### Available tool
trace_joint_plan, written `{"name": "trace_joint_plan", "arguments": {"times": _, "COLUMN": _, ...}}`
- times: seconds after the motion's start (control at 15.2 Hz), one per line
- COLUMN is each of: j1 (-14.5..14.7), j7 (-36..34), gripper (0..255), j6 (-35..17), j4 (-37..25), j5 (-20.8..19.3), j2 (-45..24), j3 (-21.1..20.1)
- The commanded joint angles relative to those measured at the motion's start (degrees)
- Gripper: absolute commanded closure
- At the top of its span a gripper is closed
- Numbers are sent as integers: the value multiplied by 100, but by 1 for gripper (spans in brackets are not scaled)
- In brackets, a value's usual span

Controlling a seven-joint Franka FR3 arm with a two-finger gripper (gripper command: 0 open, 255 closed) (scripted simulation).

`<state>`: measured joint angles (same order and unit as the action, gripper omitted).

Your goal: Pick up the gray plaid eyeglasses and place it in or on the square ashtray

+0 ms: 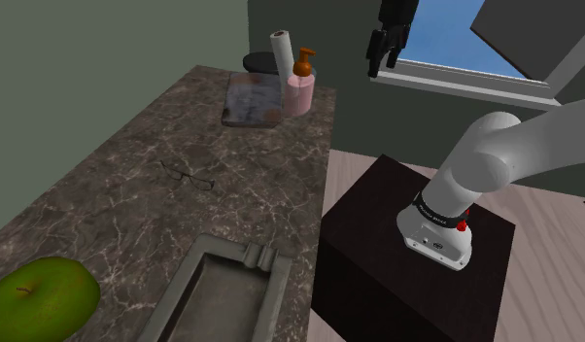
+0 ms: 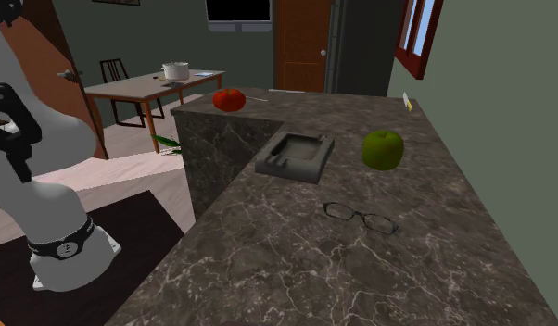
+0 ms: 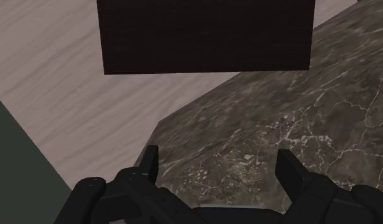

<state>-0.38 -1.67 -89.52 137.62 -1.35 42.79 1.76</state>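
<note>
Eyeglasses (image 1: 189,176) with thin dark frames lie flat on the marble counter (image 1: 106,209), near the square ashtray (image 2: 288,170), while the black gripper (image 1: 386,44) hangs high and well apart, fingers spread wide and empty, so it should descend squarely over the bridge and close gently.

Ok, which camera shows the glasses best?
The second exterior view: the glasses lie near, both lenses plain. The shoulder view has them fainter, thin lines on the counter. The wrist view faces the counter's edge.
</note>
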Motion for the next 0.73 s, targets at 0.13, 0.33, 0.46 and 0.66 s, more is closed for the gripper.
{"name": "trace_joint_plan", "arguments": {"times": 0.13, "j1": 112, "j7": -205, "gripper": 0, "j6": -222, "j4": 47, "j5": 152, "j2": -133, "j3": -213}}
{"name": "trace_joint_plan", "arguments": {"times": 0.33, "j1": 275, "j7": -505, "gripper": 0, "j6": -564, "j4": 69, "j5": 359, "j2": -384, "j3": -533}}
{"name": "trace_joint_plan", "arguments": {"times": 0.46, "j1": 378, "j7": -703, "gripper": 0, "j6": -794, "j4": 51, "j5": 478, "j2": -584, "j3": -744}}
{"name": "trace_joint_plan", "arguments": {"times": 0.66, "j1": 517, "j7": -997, "gripper": 0, "j6": -1137, "j4": -27, "j5": 623, "j2": -930, "j3": -1061}}
